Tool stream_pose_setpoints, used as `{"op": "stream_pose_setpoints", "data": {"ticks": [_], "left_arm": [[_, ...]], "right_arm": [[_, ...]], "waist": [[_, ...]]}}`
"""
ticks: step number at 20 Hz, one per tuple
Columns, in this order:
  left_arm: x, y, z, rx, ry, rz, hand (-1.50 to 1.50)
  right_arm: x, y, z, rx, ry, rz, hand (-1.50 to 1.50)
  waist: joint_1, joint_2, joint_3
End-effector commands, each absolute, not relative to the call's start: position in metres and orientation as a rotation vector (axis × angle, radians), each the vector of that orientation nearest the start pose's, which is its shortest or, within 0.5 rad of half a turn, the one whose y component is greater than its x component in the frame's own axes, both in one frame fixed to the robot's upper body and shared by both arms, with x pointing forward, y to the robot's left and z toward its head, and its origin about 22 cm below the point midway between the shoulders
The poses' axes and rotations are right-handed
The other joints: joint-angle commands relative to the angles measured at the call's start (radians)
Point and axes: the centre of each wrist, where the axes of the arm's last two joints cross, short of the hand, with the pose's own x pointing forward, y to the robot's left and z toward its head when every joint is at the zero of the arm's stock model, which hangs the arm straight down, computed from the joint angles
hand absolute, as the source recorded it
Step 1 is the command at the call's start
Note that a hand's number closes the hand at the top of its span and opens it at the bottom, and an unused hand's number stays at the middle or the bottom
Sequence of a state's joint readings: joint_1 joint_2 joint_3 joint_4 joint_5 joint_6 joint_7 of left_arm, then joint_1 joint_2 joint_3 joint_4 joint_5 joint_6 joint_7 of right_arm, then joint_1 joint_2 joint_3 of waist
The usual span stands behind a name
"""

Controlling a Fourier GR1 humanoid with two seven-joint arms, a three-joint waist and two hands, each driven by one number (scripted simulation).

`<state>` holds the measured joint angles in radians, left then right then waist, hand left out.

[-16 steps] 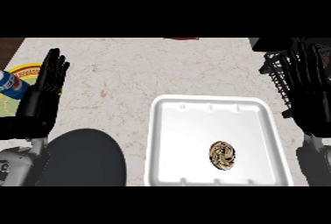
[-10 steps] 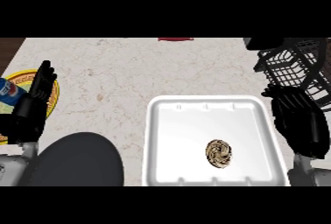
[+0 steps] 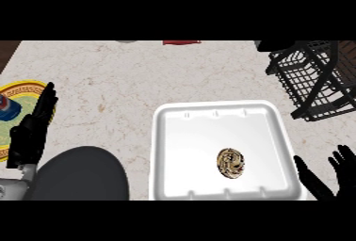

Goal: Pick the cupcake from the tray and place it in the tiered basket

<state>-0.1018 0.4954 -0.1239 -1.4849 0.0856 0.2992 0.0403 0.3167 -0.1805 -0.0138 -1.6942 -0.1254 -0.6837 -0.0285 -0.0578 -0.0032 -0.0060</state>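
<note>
Cupcake (image 3: 230, 163) sits in white tray (image 3: 191, 141), lower-right part of tray floor, top facing cam, brown/cream swirl, apart from both hands. Tray = shallow, rounded corners, centre-bottom of beige counter (image 3: 139, 70), near edge cut by the view's bottom. Tiered basket (image 3: 309, 80) = black wire, top-right of view, just beyond tray's far-right corner, near it but apart; partly cut by right edge, can't tell what's inside. R hand (image 3: 342, 181) in lower-right corner, just right of tray's near-right corner: wide open, fingers straight & spread, thumb angled out toward tray, holding nothing; can't tell if it touches tray rim. L hand (image 3: 31, 134) at left edge, resting: open, fingers straight & close together, pointing up-view, empty. It overlaps the right edge of a yellow-green plate (image 3: 28, 90) in view; can't tell if it touches. Plate carries a blue/red item (image 3: 7, 107), mostly cut by left edge, can't ID. Dark grey round shape (image 3: 80, 174) bottom-left, btw L hand and tray, can't ID. Small red obj (image 3: 182, 42) at counter's far edge, top centre, well apart from tray & basket.
</note>
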Motion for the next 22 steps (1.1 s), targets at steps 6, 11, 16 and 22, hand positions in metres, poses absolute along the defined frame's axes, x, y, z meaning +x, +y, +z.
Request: {"op": "stream_pose_setpoints", "data": {"ticks": [6,11,16,22], "left_arm": [[0.267,0.303,0.036,0.458,-1.549,-0.227,0.00],[0.274,0.294,0.040,0.427,-1.550,-0.251,0.00],[0.282,0.280,0.043,0.420,-1.573,-0.268,0.00],[0.288,0.285,0.045,0.395,-1.563,-0.277,0.00]], "right_arm": [[0.094,-0.293,0.027,-0.764,-1.113,-0.062,-1.50],[0.094,-0.278,0.066,-0.725,-0.964,0.104,-1.50],[0.127,-0.270,0.125,-0.749,-0.890,0.080,-1.50],[0.159,-0.251,0.141,-0.692,-0.748,0.091,-1.50]], "waist": [[0.062,0.013,-0.008],[0.086,0.019,-0.006],[0.106,0.021,-0.002],[0.113,0.018,0.001]]}}
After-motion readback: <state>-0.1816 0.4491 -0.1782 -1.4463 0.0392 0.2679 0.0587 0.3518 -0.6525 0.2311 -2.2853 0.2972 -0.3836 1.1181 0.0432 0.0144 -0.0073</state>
